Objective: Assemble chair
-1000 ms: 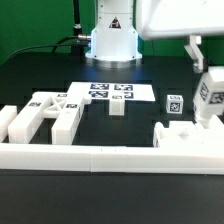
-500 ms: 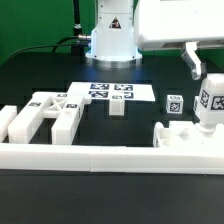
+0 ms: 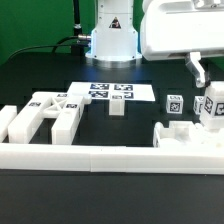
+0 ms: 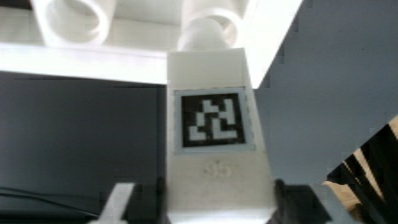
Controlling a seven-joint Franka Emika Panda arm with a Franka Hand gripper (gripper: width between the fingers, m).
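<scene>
On the exterior view's right side of the tabletop (image 3: 35, 85), the claw (image 3: 208, 90) is clamped on a white leg (image 3: 213, 106) of the chair. It holds the leg upright, close over a blocky white part (image 3: 186, 138); whether the two touch cannot be told from here. A smaller tagged piece (image 3: 173, 102) stands just beside the leg, toward the exterior view's left. In the wrist view the fingers (image 4: 121, 205) press both sides of the leg, its black-and-white tag (image 4: 214, 120) faces the camera, and two round openings (image 4: 222, 25) show past its far end. The other chair parts (image 3: 45, 112) lie grouped at the exterior view's left, well apart. A small block (image 3: 117, 108) sits in front of the marker board (image 3: 110, 91), and a long rail (image 3: 100, 157) runs along the near edge. The step in hand looks like seating this leg into the blocky part. To do it well, the leg's end should be squared over its socket before any push, using the round openings as a guide. The descent should be slow and straight, with no tilt that could jam a corner. The grip should stay firm until the leg sits flush, and the claw should pass clear of the tagged piece alongside.
</scene>
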